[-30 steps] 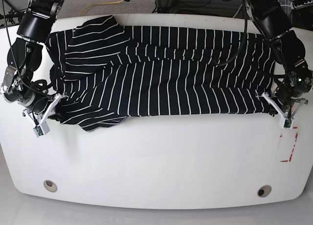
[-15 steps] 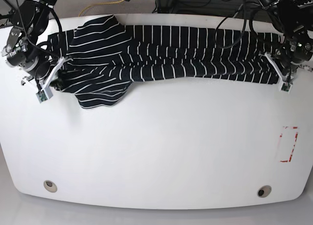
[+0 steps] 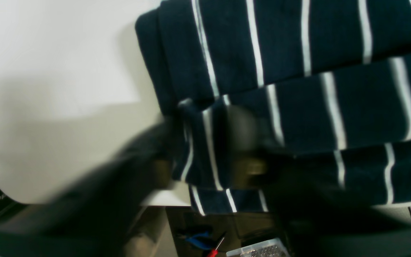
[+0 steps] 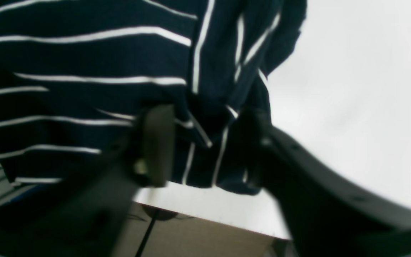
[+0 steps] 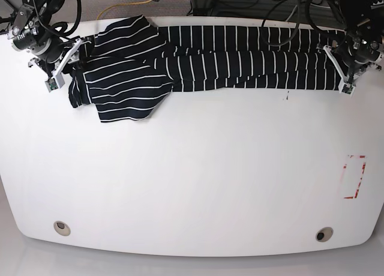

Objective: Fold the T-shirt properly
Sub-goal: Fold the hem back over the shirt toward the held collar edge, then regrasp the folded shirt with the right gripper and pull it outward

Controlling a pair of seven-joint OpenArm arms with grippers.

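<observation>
The black T-shirt (image 5: 240,63) with thin white stripes lies as a long folded band along the table's far edge, with one sleeve (image 5: 123,93) spread out at the left. My left gripper (image 5: 343,78) is opening at the band's right end. In the left wrist view (image 3: 205,167) it is letting go of a striped fold (image 3: 298,43) at the table's edge. My right gripper (image 5: 63,66) is opening at the band's left end. In the right wrist view (image 4: 207,150) bunched striped fabric (image 4: 84,53) sits between its fingers.
The white table (image 5: 192,186) has a red rectangular mark (image 5: 354,177) at the right and two round holes (image 5: 61,227) (image 5: 324,234) near the front edge. Cables lie behind the far edge. Blue pliers (image 3: 196,240) show below the table's edge.
Both grippers have moved from the table's middle to its far edge while holding the shirt. The near half now lies folded over the far half, and the shirt is a narrower band.
</observation>
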